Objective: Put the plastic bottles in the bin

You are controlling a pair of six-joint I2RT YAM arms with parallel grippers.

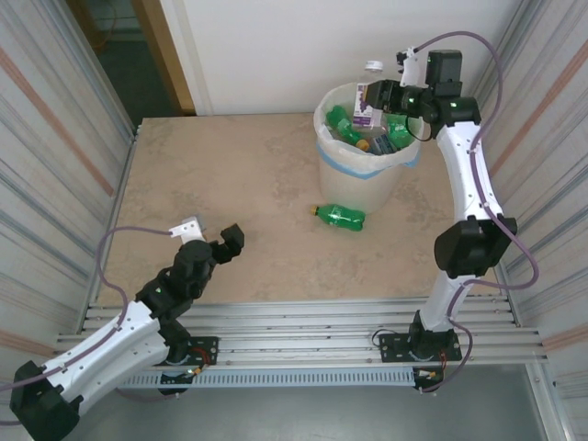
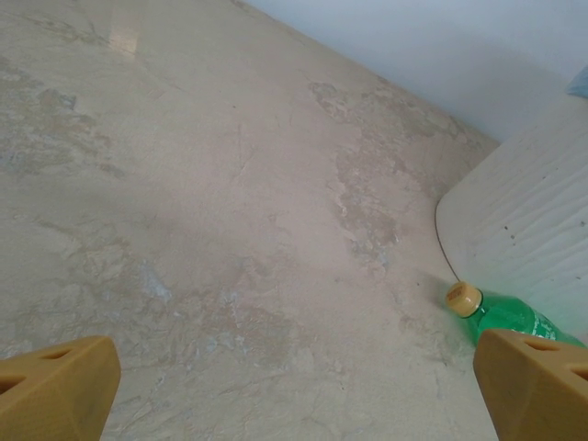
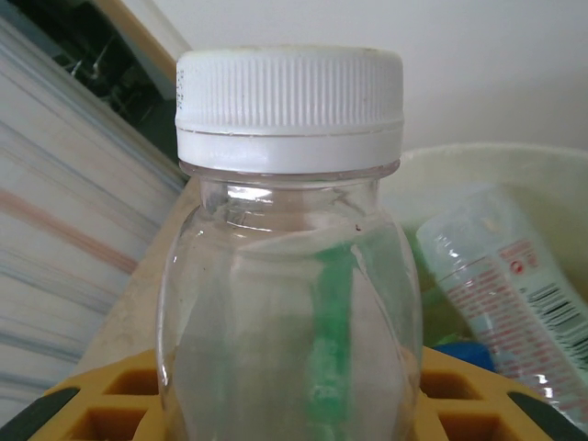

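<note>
**Right gripper.** The right gripper (image 1: 369, 99) is clenched on a clear bottle (image 1: 365, 103) with a white ribbed cap (image 3: 289, 96). In the right wrist view the yellow fingers (image 3: 101, 409) sit against the lower body of the bottle, one on each side, and the bottle stands upright between them. The bin (image 1: 358, 188) lies directly below the gripper, with its rim (image 3: 496, 161) visible behind the held bottle. Inside the bin, below and beyond the gripper, rest several green bottles (image 1: 344, 124) and a clear bottle with a printed label (image 3: 514, 285).

**Left gripper.** The left gripper (image 1: 209, 234) is released, jaws spread wide, and holds nothing. It hangs well above the counter (image 1: 230, 175). Bare counter surface (image 2: 184, 184) shows between its two yellow fingertips (image 2: 55, 386).

**Remaining item.** One green bottle (image 1: 340, 215) with a tan cap lies on its side on the counter. It is ahead and to the right of the left gripper, just past its right fingertip, and close to the bin wall (image 2: 524, 230).
</note>
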